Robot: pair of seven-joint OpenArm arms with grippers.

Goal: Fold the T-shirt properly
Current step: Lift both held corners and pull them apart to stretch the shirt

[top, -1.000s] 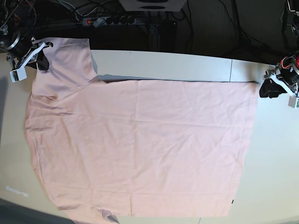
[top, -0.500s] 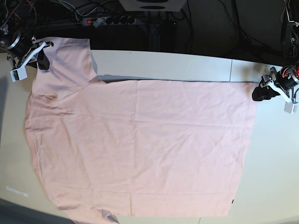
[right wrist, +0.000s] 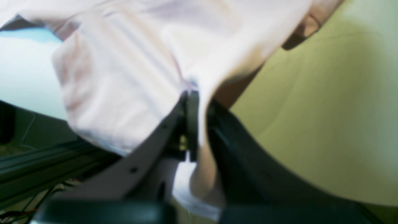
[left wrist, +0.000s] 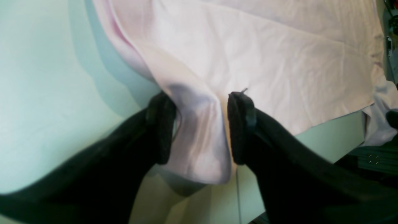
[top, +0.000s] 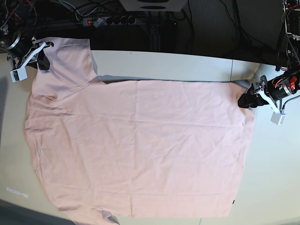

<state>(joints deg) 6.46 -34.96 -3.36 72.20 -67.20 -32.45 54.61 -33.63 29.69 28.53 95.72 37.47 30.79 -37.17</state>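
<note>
Base view: the T-shirt (top: 140,145) lies spread flat on the pale table (top: 187,63), plain pink side up, covering most of the surface. One sleeve reaches toward the far left corner, where the right end effector (top: 40,58) sits at the sleeve's edge. On the opposite side, the left end effector (top: 247,100) is at the far hem corner of the shirt, and the cloth there is drawn slightly inward. A power strip (top: 110,20) and cables lie in the dark area beyond the table's far edge.

Left wrist view: the left end effector (left wrist: 199,127) has its two black fingers (left wrist: 239,124) spread apart, with a bunched, rounded corner of the T-shirt (left wrist: 264,59) sitting between them. The fabric touches the left pad; whether it touches the other pad I cannot tell. The rest of the shirt stretches away flat over the table (left wrist: 46,77).

Right wrist view: the picture is blurred. The right end effector (right wrist: 194,102) has its fingers pressed together, pinching a fold of the T-shirt (right wrist: 124,68), which drapes over and around the fingertips. The cloth hangs past the table (right wrist: 326,109) edge on the left, above dark framing below.
</note>
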